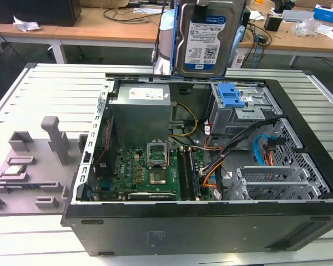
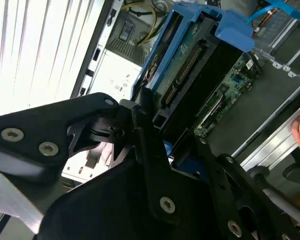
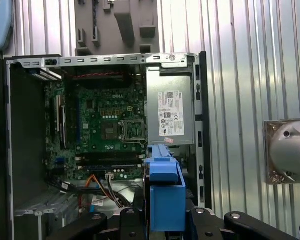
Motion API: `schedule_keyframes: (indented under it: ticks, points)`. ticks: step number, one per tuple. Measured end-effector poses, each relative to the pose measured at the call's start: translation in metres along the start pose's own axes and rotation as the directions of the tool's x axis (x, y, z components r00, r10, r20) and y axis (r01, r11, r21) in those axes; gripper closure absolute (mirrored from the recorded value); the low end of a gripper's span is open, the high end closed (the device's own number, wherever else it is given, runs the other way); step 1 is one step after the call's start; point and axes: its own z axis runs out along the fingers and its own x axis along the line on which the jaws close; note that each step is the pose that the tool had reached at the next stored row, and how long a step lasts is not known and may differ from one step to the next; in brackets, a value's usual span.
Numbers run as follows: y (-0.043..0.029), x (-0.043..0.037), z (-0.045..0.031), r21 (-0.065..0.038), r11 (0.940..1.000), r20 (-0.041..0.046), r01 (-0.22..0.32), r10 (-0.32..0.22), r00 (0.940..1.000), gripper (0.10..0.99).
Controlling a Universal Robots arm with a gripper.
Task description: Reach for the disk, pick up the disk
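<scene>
Above the open computer case (image 1: 200, 227), near its rear wall, the disk (image 1: 202, 39) hangs upright and clear of it, label facing the exterior view. The gripper (image 3: 164, 220) is clamped on the disk's broad faces, with black fingers (image 3: 130, 225) pressing either side.

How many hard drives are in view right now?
1: the disk, gripped in the hand, above the open computer case. Others could be hidden in the drive cage.

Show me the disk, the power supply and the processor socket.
disk (image 1: 202, 44), exterior view, on its label.
power supply (image 1: 139, 119), exterior view, on its grey side.
processor socket (image 1: 157, 177), exterior view, on its middle.
</scene>
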Motion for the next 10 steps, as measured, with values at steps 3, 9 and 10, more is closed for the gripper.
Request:
schedule_keyframes:
  ticks: [3, 9, 10]
  points:
    - [-0.0095, -0.0006, -0.0003, 0.0, 1.0, 0.0001, 0.0, 0.0, 1.0, 0.722]
    - [-0.032, -0.0021, -0.0012, 0.0, 1.0, 0.0, 0.0, 0.0, 1.0, 0.722]
    - [-0.037, -0.0024, -0.0014, 0.0, 1.0, 0.0, 0.0, 0.0, 1.0, 0.722]
